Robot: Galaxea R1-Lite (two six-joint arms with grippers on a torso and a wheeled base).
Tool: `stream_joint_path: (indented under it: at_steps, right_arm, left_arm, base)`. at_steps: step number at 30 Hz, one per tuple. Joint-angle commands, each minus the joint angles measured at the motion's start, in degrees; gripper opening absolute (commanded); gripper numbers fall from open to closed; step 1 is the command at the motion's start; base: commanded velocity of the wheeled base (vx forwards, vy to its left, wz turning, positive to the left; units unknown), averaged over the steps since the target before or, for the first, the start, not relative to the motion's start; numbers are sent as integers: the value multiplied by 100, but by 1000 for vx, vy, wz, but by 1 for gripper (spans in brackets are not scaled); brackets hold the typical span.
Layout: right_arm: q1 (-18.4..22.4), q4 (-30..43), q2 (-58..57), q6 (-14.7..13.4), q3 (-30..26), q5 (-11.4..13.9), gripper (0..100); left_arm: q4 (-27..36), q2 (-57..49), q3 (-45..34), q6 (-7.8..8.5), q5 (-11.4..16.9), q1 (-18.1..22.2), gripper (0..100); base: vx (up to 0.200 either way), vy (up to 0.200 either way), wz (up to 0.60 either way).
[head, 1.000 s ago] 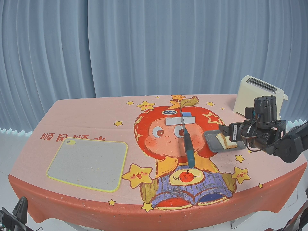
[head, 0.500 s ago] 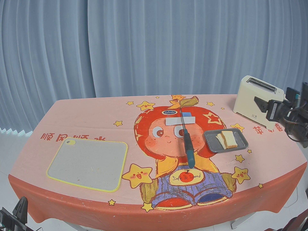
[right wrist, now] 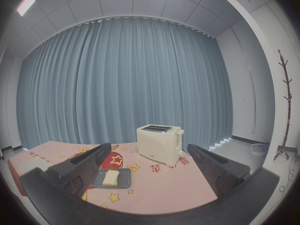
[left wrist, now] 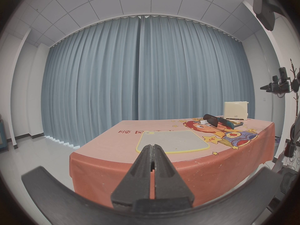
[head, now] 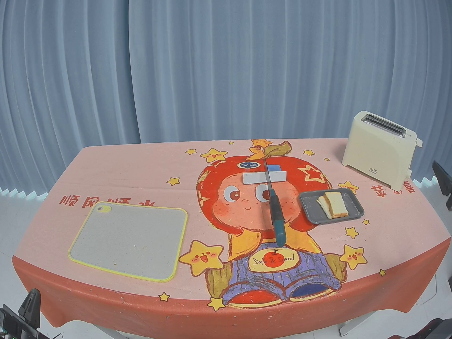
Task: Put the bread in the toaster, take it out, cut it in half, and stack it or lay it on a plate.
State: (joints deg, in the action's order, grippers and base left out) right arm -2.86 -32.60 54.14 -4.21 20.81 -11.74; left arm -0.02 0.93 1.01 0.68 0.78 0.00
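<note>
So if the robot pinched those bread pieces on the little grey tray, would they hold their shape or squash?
Probably squash a bit: the bread pieces look pale and soft, barely browned. They seem light and lie loose on the tray, so a push would likely slide them until its low rim stops them.

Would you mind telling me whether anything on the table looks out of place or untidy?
Nothing is spilled or damaged. The two bread halves lie together on the tray, the toaster stands upright, and the knife lies mid-table with its blade across a white block. The board bears only a few specks.
</note>
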Motion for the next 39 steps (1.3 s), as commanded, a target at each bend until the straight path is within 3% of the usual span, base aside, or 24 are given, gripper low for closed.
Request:
stream_joint_path:
  at_steps: [1, 3, 9, 11, 12, 15, 18, 19, 21, 22, 24, 29, 39]
  right_arm:
    - [243, 17, -1213, 69, -859, 330, 100]
    - [260, 17, -1301, 69, -965, 365, 100]
    - [383, 43, -2408, 60, -1738, 1068, 100]
    - [383, 43, -2408, 60, -1738, 1068, 100]
    - [533, 43, -2812, 69, -1975, 1306, 100]
    - [577, 201, -3146, 69, -2081, 1438, 100]
    - [568, 746, -3507, 113, -2046, 1464, 100]
    - [524, 1405, -3999, 262, -2072, 1499, 100]
    - [489, 2012, -4412, 412, -2081, 1552, 100]
    - [489, 2724, -4860, 517, -2081, 1587, 100]
    - [286, 3734, -5414, 561, -1949, 1499, 100]
    - [269, 3269, -5414, 482, -2081, 1429, 100]
    - [278, 3225, -5414, 535, -2081, 1464, 100]
  left_arm:
    - [-6, -93, -101, 2, 1, 0, 0]
    - [2, -93, -101, 2, 1, 0, 0]
    - [2, -93, -101, 2, 1, 0, 0]
    - [2, -93, -101, 2, 1, 0, 0]
    - [-6, -93, -101, 2, 1, 0, 0]
    - [-6, -93, -101, 2, 1, -9, 0]
    - [-6, -93, -101, 2, 1, 0, 0]
    - [-6, -93, -101, 2, 1, 0, 0]
    - [2, -93, -101, 2, 1, 0, 0]
    - [-6, -93, -101, 2, 1, 0, 0]
    - [2, -93, -101, 2, 1, 0, 0]
    - [2, -93, -101, 2, 1, -9, 0]
    - [-6, -93, -101, 2, 1, 0, 0]
  base:
    - [0, 0, 0]
    - [0, 0, 0]
    - [0, 0, 0]
    - [0, 0, 0]
    - [0, 0, 0]
    - [0, 0, 0]
    - [0, 0, 0]
    - [0, 0, 0]
    - [0, 0, 0]
    - [0, 0, 0]
    - [0, 0, 0]
    - [0, 0, 0]
    - [0, 0, 0]
